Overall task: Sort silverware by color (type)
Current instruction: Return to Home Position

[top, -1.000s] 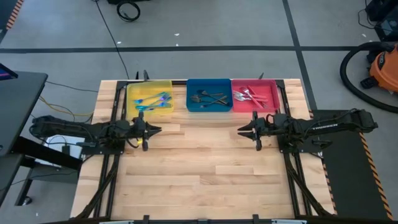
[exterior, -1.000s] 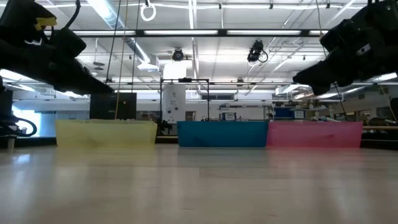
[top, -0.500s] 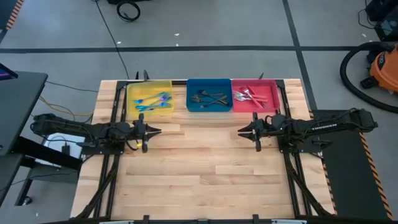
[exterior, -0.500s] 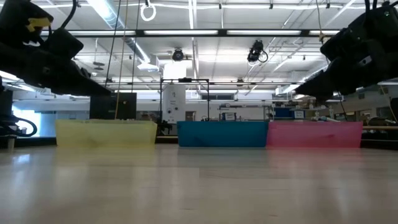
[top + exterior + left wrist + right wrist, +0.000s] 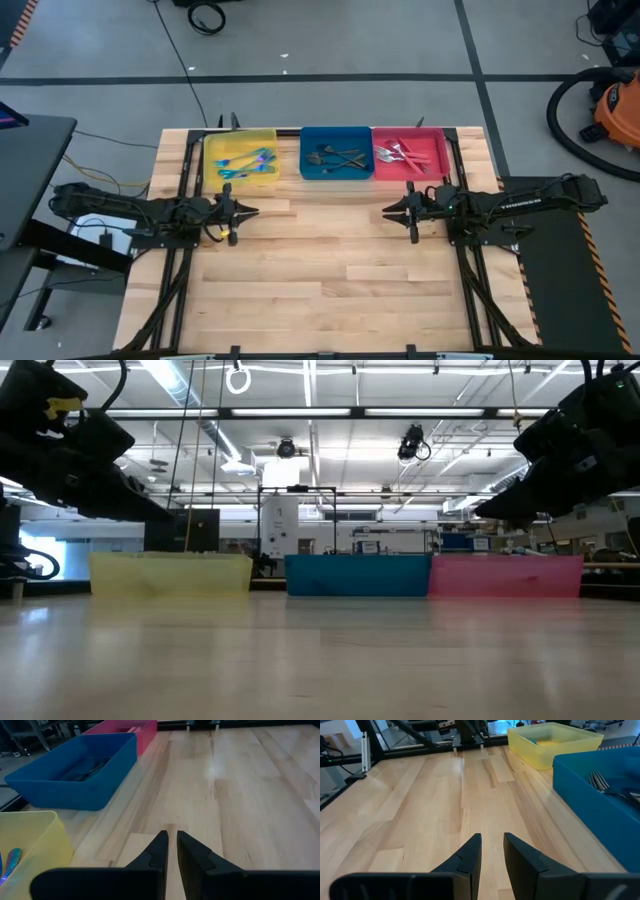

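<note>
Already sorted, teal silverware (image 5: pixel 248 161) yellow tray (image 5: pixel 212 150), grey (image 5: pixel 337 158) blue, red (image 5: pixel 408 155) pink.

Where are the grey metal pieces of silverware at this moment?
In the high view, the grey silverware lies in the blue tray, the middle one at the table's far edge, between the yellow tray and the red tray.

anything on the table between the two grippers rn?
No. In the high view the stretch of table between the left gripper and the right gripper is bare wood. All the silverware sits in the trays.
</note>
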Tool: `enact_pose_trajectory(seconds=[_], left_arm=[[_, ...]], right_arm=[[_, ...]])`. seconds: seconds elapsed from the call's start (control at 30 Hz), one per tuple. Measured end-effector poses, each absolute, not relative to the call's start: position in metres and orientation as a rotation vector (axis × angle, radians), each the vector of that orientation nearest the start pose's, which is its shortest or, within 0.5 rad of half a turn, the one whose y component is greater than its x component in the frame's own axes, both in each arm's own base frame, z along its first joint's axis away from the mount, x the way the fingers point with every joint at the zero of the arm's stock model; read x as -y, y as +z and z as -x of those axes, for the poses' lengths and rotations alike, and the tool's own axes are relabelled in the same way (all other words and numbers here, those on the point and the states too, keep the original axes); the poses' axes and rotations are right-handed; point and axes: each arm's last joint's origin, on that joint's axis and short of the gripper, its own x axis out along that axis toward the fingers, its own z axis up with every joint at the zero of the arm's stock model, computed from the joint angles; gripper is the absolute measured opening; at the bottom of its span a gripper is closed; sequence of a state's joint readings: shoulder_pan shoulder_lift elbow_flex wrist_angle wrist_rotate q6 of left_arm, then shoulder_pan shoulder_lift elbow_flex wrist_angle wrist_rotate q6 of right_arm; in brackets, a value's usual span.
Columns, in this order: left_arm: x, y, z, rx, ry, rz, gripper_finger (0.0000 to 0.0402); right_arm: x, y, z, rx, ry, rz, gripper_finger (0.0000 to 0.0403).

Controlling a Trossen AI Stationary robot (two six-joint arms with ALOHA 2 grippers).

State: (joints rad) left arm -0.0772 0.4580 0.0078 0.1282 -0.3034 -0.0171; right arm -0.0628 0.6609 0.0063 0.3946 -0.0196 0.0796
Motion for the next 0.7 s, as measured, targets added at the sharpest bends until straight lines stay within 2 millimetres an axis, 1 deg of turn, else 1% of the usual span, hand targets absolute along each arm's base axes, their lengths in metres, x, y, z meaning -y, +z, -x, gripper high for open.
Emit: enact_pose_trajectory(seconds=[0.4,0.53,0.7], left_arm=[[0.001,0.138,-0.12,-0.307,0.225,-0.045,0.0041],[0.0,0.145,-0.117,-0.243,0.227,-0.033,0.0041],[0.0,0.156,-0.112,-0.123,0.227,-0.01,0.0041]], right_arm=[[0.008,0.14,-0.135,-0.253,-0.053,-0.09,0.009],[0.008,0.145,-0.133,-0.206,-0.051,-0.087,0.009],[0.007,0.16,-0.127,-0.073,-0.046,-0.082,0.009]])
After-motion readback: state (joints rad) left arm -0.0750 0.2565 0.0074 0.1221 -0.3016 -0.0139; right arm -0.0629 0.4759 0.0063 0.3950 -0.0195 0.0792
